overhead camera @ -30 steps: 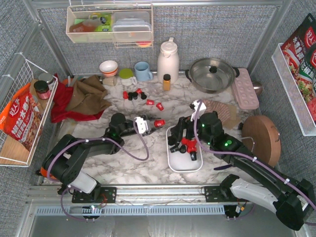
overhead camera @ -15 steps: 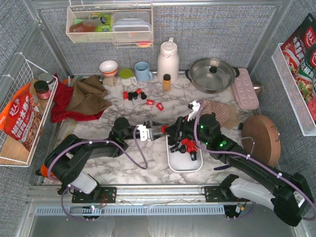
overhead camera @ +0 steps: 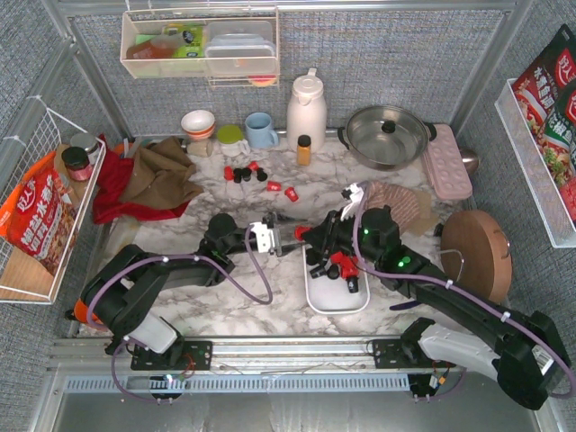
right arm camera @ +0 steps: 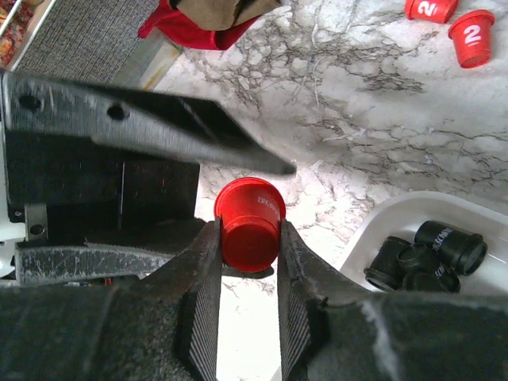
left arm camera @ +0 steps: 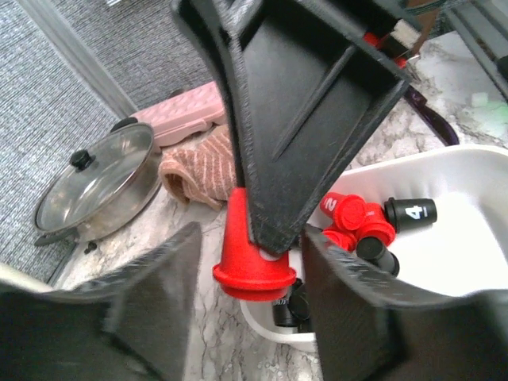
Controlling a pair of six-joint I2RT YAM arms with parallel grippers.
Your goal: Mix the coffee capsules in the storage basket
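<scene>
White basket sits on the marble table just ahead of the two arm bases. A heap of red and black capsules is bunched at its far end, and the near end is bare.

Just off the basket's far left corner, over the marble, the two arms meet tip to tip. The right gripper has its fingers pressed against both sides of a red capsule and holds it clear of the table. The left gripper reaches in from the other side. Its fingers stand apart, one on each side of the capsule, with a gap showing on both sides, so it has hold of nothing.

Farther back, loose capsules lie scattered on the table, a black and red knot on the left and two more red ones trailing right.

Red and brown cloths are heaped at the far left. Along the back wall stand cups, a small amber bottle, a white jug and a lidded steel pot.
</scene>
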